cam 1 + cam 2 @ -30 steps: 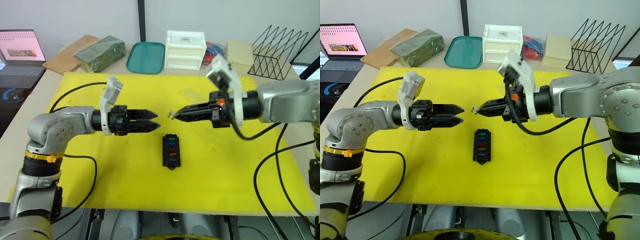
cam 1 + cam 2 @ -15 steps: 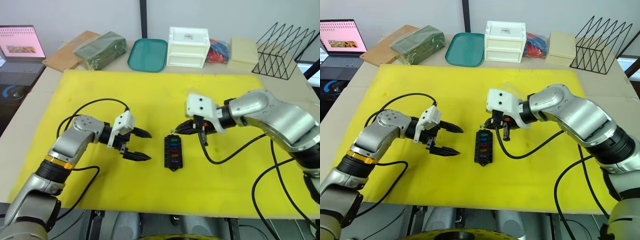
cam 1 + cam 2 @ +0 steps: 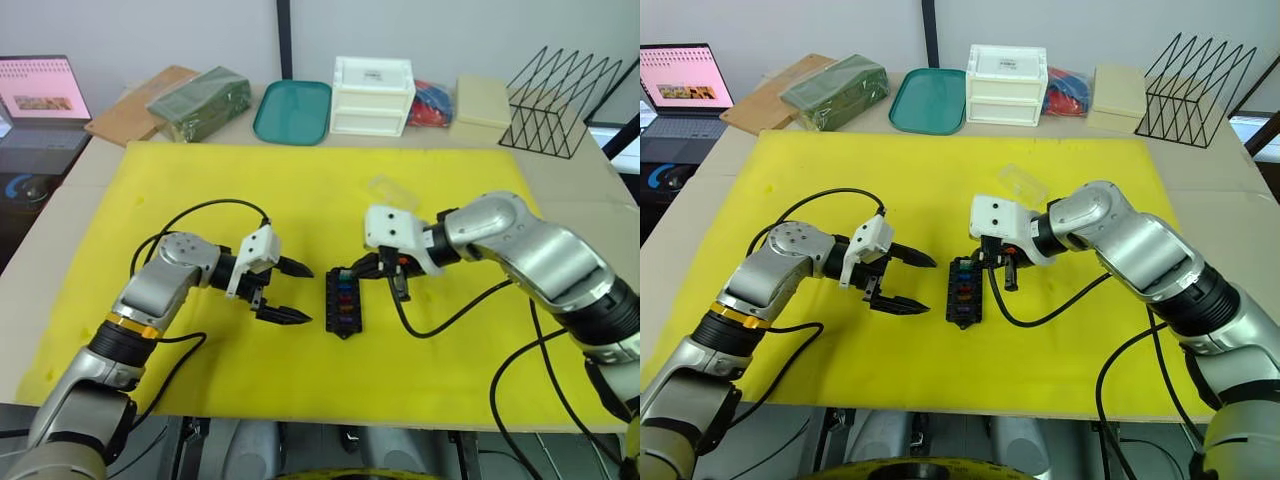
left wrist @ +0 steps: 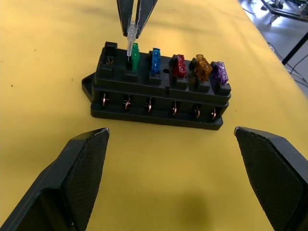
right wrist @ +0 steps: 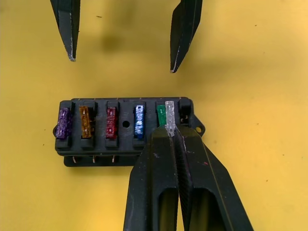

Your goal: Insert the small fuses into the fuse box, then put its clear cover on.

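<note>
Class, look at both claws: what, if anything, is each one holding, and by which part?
The right claw pinches a small clear blade fuse by its upper end, above the black fuse box. The left claw is open, holding nothing.

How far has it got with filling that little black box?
Five fuses already sit in the fuse box. The right gripper pinches a sixth, pale one beside the green fuse, not yet over the last free slot at the end. The left gripper waits open beside the box. The clear cover lies apart, not yet fitted.
</note>
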Tool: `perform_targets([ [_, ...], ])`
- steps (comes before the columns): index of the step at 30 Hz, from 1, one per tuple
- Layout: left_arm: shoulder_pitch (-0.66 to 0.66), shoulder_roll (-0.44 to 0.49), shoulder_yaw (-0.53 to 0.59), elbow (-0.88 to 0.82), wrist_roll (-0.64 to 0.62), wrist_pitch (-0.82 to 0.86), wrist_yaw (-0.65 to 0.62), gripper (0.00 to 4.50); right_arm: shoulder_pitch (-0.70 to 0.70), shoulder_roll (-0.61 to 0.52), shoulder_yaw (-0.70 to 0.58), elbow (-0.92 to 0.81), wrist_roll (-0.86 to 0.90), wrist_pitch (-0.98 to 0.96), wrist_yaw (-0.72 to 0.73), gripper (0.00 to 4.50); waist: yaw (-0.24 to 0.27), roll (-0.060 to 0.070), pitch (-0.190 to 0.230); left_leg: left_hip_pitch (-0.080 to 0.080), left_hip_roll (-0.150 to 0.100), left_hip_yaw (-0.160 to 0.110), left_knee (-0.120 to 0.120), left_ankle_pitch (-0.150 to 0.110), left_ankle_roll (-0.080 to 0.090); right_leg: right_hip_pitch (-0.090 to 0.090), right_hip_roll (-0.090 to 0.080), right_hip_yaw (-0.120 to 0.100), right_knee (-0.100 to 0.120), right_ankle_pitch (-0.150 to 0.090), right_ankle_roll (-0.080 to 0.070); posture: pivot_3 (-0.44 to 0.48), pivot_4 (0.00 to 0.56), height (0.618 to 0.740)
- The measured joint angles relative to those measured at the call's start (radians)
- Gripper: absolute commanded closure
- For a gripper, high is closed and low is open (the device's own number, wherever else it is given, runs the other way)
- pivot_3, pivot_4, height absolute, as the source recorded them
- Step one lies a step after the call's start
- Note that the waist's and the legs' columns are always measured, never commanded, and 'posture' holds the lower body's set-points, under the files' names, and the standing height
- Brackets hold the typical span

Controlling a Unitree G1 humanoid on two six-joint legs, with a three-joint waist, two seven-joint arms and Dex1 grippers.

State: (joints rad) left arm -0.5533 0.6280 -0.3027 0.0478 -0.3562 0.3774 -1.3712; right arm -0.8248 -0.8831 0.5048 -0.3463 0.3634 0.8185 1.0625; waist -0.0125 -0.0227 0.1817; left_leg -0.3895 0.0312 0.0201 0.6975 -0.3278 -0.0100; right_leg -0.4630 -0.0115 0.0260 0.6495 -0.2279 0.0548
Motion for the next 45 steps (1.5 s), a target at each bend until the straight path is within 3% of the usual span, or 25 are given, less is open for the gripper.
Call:
perform_targets([
  [45,0.0,-0.025,0.0,-0.022,0.021,0.001,0.021,0.04,-0.002,0.086,-0.02,0.114,-0.147,-0.042,0.079,4.5,0.001,0.0,0.0,0.001,0.0,0.0,0.002,0.0,0.0,0.001,0.0,0.0,0.002,0.0,0.0,0.0,0.15,0.74],
])
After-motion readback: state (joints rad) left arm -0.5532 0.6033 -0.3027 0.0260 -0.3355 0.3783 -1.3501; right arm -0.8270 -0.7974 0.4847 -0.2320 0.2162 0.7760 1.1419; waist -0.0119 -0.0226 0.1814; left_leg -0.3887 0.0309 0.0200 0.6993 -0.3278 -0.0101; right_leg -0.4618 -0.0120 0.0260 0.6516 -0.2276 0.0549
